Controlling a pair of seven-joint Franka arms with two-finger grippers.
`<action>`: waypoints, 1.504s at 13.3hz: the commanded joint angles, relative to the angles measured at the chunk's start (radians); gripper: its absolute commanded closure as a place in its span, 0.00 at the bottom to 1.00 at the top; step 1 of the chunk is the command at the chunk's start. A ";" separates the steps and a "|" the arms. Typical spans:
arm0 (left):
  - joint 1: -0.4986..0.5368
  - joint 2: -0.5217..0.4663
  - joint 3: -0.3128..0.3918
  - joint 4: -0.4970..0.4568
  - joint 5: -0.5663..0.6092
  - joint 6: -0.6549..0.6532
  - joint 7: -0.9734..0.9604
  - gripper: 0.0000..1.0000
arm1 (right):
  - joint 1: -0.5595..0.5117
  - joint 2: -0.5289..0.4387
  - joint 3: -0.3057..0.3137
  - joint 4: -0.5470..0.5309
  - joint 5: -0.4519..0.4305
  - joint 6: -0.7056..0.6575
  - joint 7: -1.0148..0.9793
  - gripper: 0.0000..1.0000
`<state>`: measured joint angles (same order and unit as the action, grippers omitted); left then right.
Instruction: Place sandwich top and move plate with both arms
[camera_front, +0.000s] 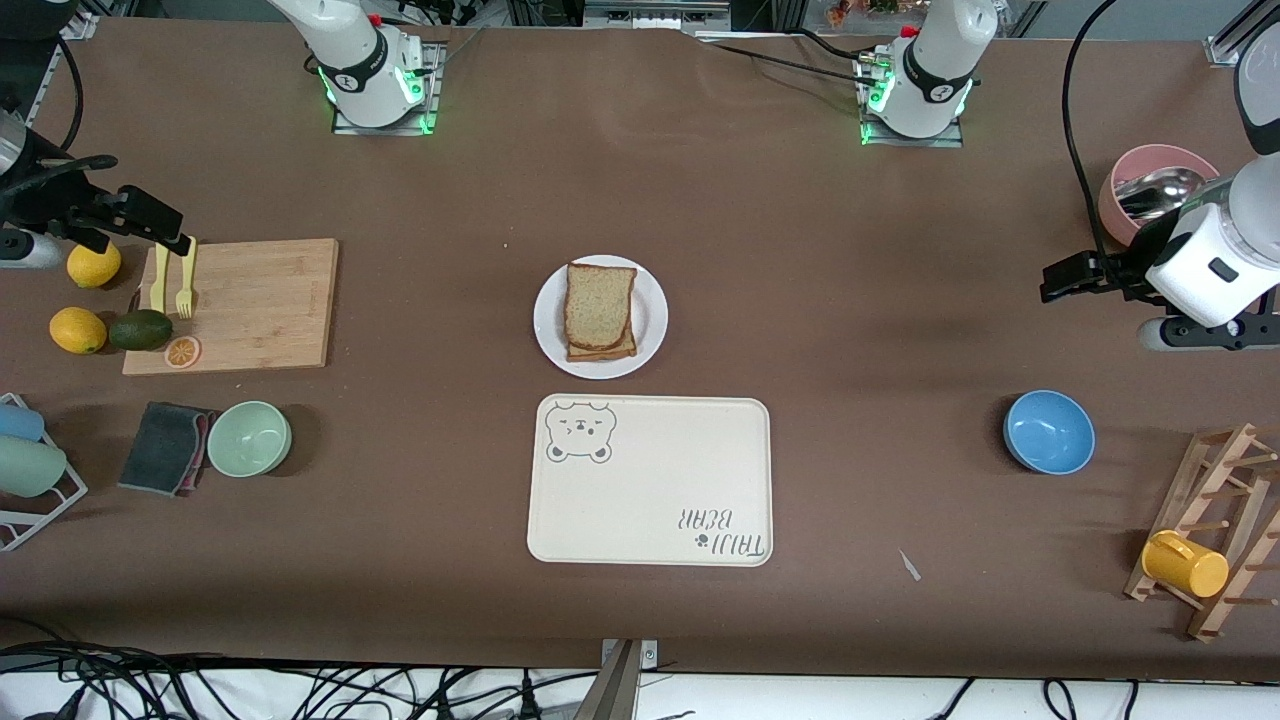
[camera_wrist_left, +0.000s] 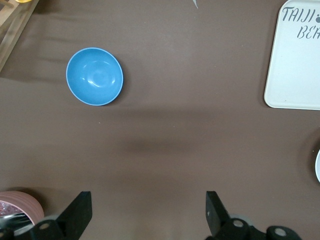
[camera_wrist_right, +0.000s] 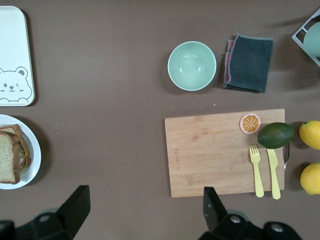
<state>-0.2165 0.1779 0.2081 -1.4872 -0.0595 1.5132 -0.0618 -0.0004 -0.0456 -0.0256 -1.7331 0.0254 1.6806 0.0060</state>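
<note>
Seen from above, a brown table w/ two white robot arms, described from the right arm's end of the table across to the left arm's end.

At the right arm's end, the right gripper (camera_front: 165, 240) hangs over the edge of a wooden cutting board (camera_front: 260, 300), fingers spread wide, holding nothing. On the board lie a yellow fork (camera_front: 185, 285), a yellow knife (camera_front: 159, 280) and an orange slice (camera_front: 182, 351). Just beside the board sit two lemons (camera_front: 78, 330), and on its edge an avocado (camera_front: 140, 329). Nearer the front camera are a folded dark cloth (camera_front: 165, 447) and a pale green bowl (camera_front: 249, 438), touching or nearly so; a wire rack (camera_front: 30, 490) w/ pale cups stands at the table edge.

Mid-table is the plate (camera_front: 650, 320), small, round, white. The sandwich top (camera_front: 598, 304), a speckled brown slice, lies on another slice stacked on the plate, slightly offset. Just nearer the camera, apart from the plate, lies a cream bear-print tray (camera_front: 650, 480).

Toward the left arm's end: a blue bowl (camera_front: 1049, 431), w/ a wooden peg rack (camera_front: 1225, 520) holding a yellow cup (camera_front: 1185, 564) near the table corner. The left gripper (camera_front: 1065, 277) hangs over bare table, well apart from the plate, fingers fully spread and empty. Beside it sits a pink bowl (camera_front: 1150, 165) w/ something metal inside.
</note>
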 joint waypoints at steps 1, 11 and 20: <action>-0.009 -0.006 0.008 0.004 0.010 -0.008 0.003 0.00 | -0.012 0.000 0.015 0.007 -0.009 -0.001 -0.001 0.00; -0.014 0.037 -0.009 -0.019 0.004 0.088 0.002 0.00 | -0.001 0.000 0.013 0.007 -0.007 -0.001 0.005 0.00; -0.035 0.084 -0.087 -0.316 -0.100 0.528 -0.009 0.00 | -0.006 -0.002 0.004 0.009 -0.007 -0.002 0.006 0.00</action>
<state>-0.2437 0.2729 0.1346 -1.7309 -0.1347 1.9561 -0.0619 0.0008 -0.0454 -0.0219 -1.7327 0.0254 1.6809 0.0060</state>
